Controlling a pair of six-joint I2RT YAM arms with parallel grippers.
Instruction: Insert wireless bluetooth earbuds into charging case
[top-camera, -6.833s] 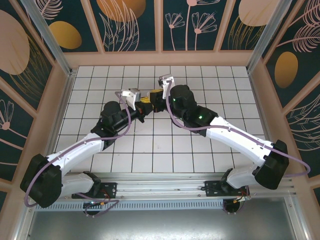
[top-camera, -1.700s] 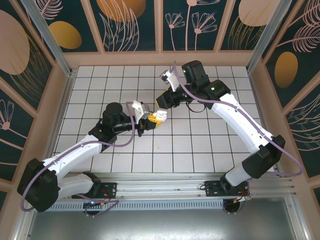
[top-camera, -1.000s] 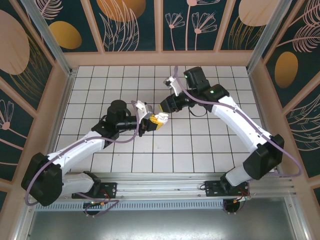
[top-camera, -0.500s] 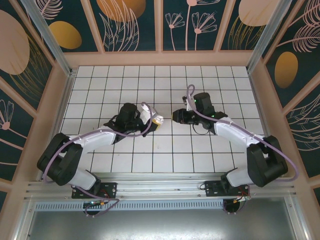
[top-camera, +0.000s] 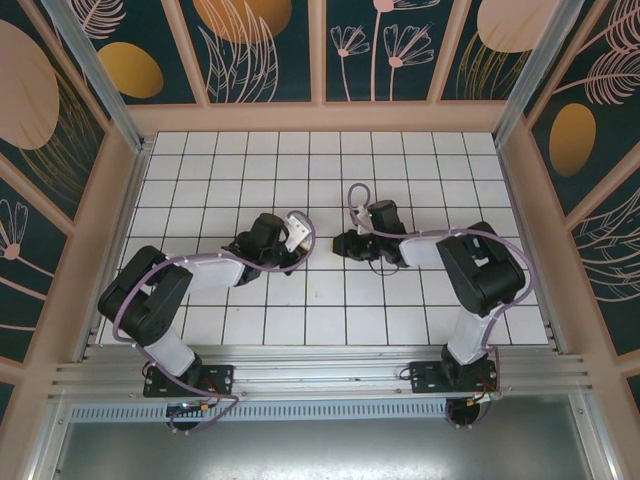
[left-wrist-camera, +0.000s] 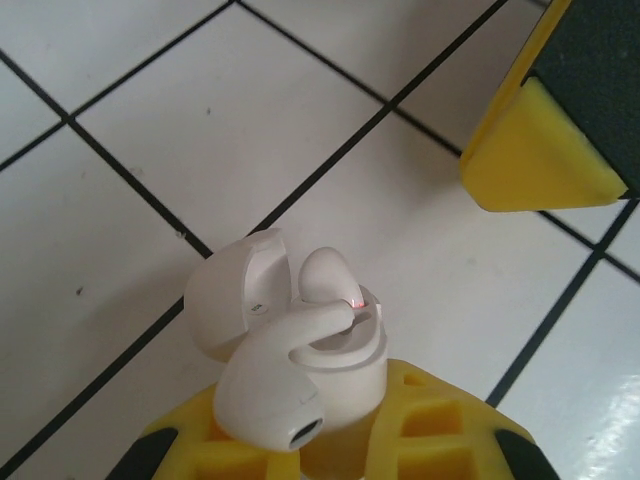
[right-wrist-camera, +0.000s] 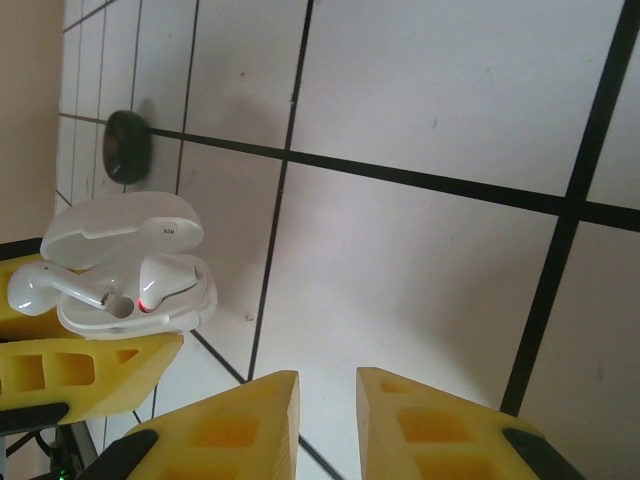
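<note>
Charging case (left-wrist-camera: 345, 375), white, lid open, clamped in left gripper (left-wrist-camera: 340, 430) at 9 o'clock from right gripper (right-wrist-camera: 328, 420), whose jaws stand narrowly parted and empty; one white earbud (left-wrist-camera: 325, 280) sits inside, a second earbud (left-wrist-camera: 270, 385) lies across the rim.

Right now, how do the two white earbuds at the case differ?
Pose: the seated earbud stands upright; the loose earbud lies sideways.
Place: the seated earbud sits down in its slot of the charging case; the loose earbud rests across the case's top, head overhanging the rim.
Shared: both white, both at the open case.
</note>
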